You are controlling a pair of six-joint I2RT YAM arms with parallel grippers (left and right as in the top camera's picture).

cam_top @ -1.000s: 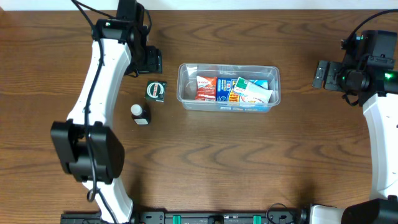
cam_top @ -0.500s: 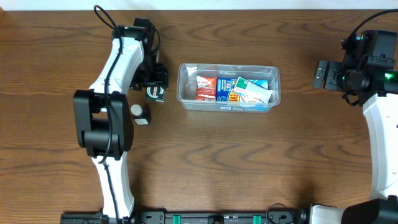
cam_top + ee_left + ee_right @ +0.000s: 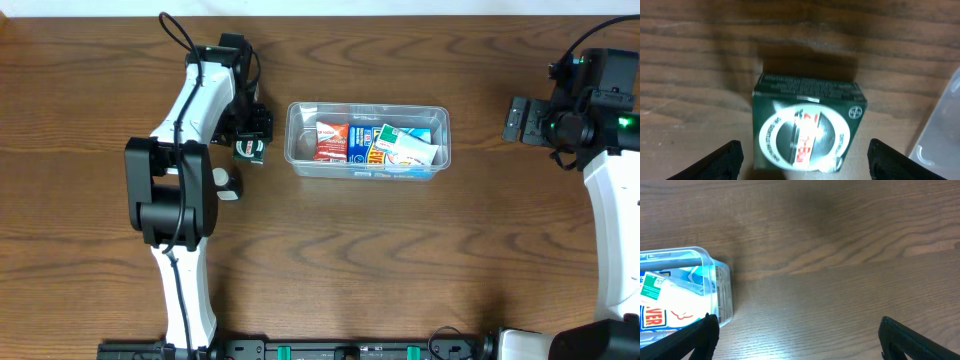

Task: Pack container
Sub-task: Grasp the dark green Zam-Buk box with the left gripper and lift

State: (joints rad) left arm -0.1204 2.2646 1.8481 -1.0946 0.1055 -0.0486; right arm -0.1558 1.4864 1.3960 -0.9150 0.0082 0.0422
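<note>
Now the left arm has moved: one second ago its left gripper (image 3: 252, 130) was farther back on the dark brown wooden table (image 3: 400, 260), and since then it has come over the small dark green cardboard box with a round white label (image 3: 250, 148). The elbow has folded in too, so it partly covers the small dark bottle with a white cap (image 3: 221, 179) lying near the box. The jaws are spread wide on both sides of the box and do not touch it. I judge this as the approach for a grasp, so the green box is probably the next thing to be packed.

The clear rectangular plastic container with rounded corners (image 3: 366, 105) is in the middle of the table, just to the right of the green box. It has not shifted. It already holds a red-and-white carton (image 3: 332, 140) and blue and white packets (image 3: 400, 148), with free space at its left end.

The right gripper (image 3: 520, 120) has stayed well to the right, its jaws apart and holding nothing.

From overhead the left arm hides only the top edge of the green box. The left wrist view shows the box (image 3: 807, 125) centred between the fingertips, and the container wall (image 3: 940, 125) close at the right. The right wrist view shows only the container's end corner (image 3: 715, 287).
</note>
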